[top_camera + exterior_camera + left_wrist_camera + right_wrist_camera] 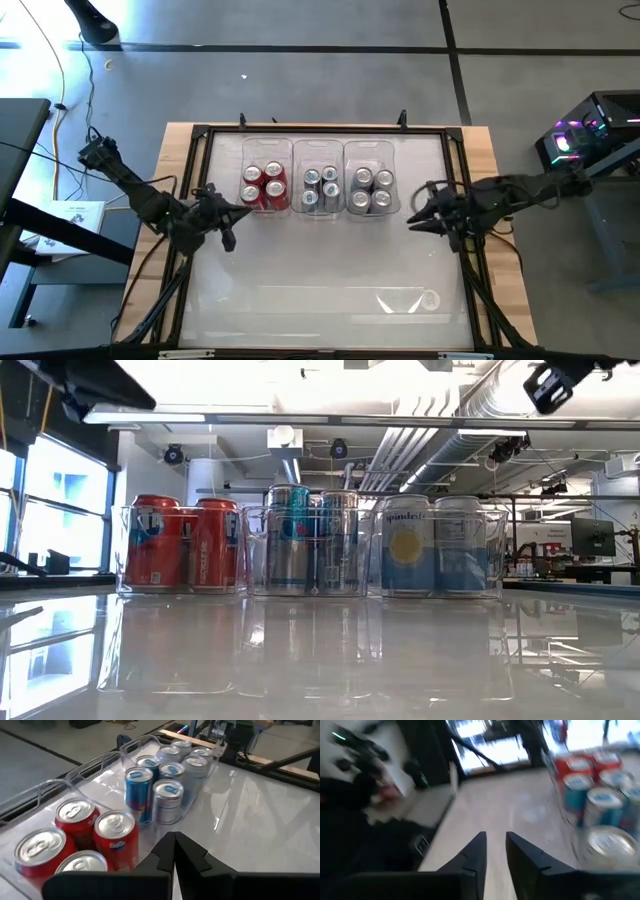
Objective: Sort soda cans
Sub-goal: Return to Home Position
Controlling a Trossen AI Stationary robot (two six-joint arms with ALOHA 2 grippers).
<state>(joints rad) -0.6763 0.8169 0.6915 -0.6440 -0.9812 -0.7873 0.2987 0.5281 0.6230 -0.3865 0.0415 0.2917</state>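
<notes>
Three clear bins are being shown in a row on the glossy white table (330, 280), and the middle bin (318, 150) is being taken as the marker. Inside it, four silver-and-blue cans (320, 188) are being held upright, two by two.

Just beside it, on the left arm's side, the left bin (267, 150) is being filled by four red cans (264, 186), also upright. Just beside it on the other side, the right bin (369, 150) is being filled by four silver-grey cans (371, 189). In the low view, pale labels with a yellow disc are being shown on these.

No can is being seen outside the bins.

The left gripper (240, 213) is being held out to the left of the middle bin, beyond the red cans and near the front corner of their bin. Its fingers (162, 852) are being pressed together tip to tip, with nothing being gripped between them.

The right gripper (415, 222) is being held to the right of the middle bin, past the silver-grey cans and a little apart from their bin. Its fingers (476, 849) are being held a narrow slit apart, and nothing is being carried there either.
</notes>
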